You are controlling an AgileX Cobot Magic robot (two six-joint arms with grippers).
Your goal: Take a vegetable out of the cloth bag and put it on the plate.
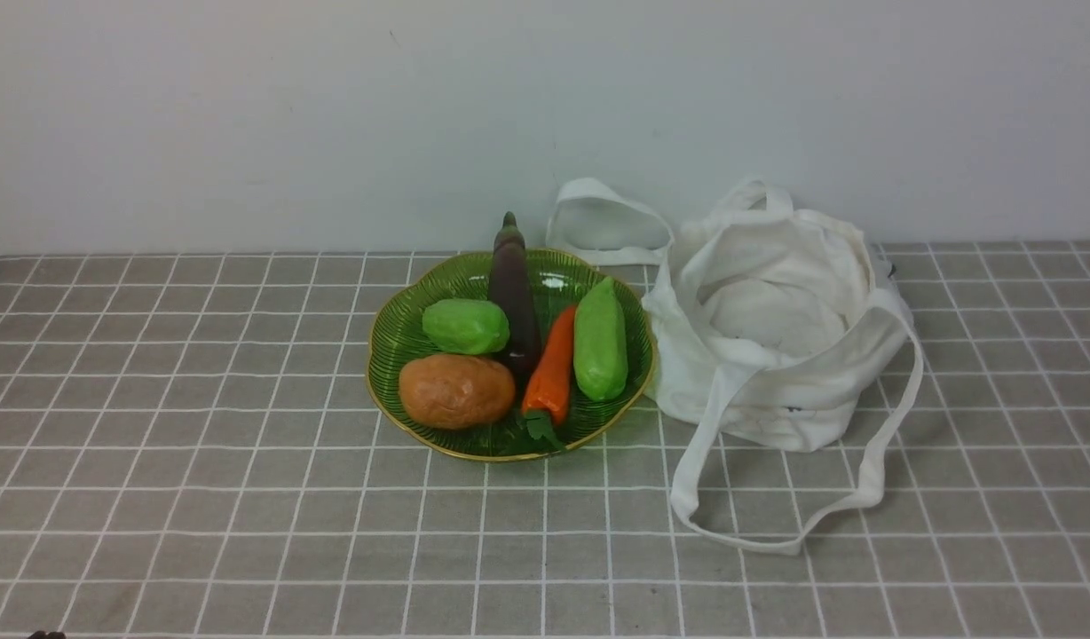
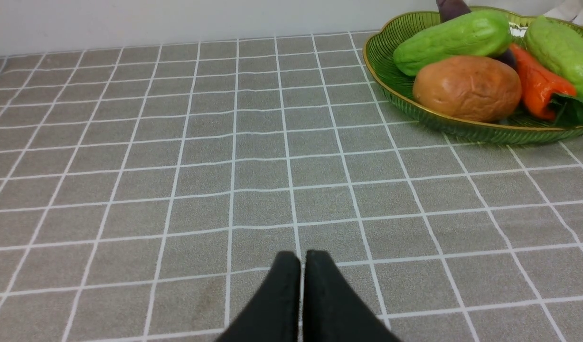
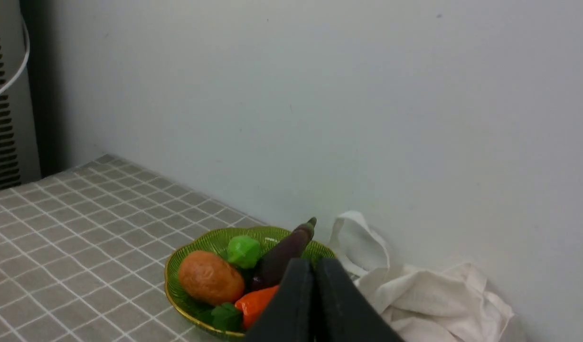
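- The green plate (image 1: 394,342) holds five vegetables: a brown potato (image 1: 456,390), an orange carrot (image 1: 552,368), a dark eggplant (image 1: 512,293) and two green gourds (image 1: 466,326) (bumpy ones).
- The white cloth bag (image 1: 776,328) slumps open, touching the plate's right side.
- The left gripper (image 2: 302,266) has its fingers pressed together above the checked tablecloth (image 1: 199,461).
- The right gripper (image 3: 314,273) is closed too, holding nothing.

Left tool (image 2: 302,266): two matte black, tapered fingers with rounded tips. Right tool (image 3: 314,273): identical black tapered fingers, smooth, without visible markings.
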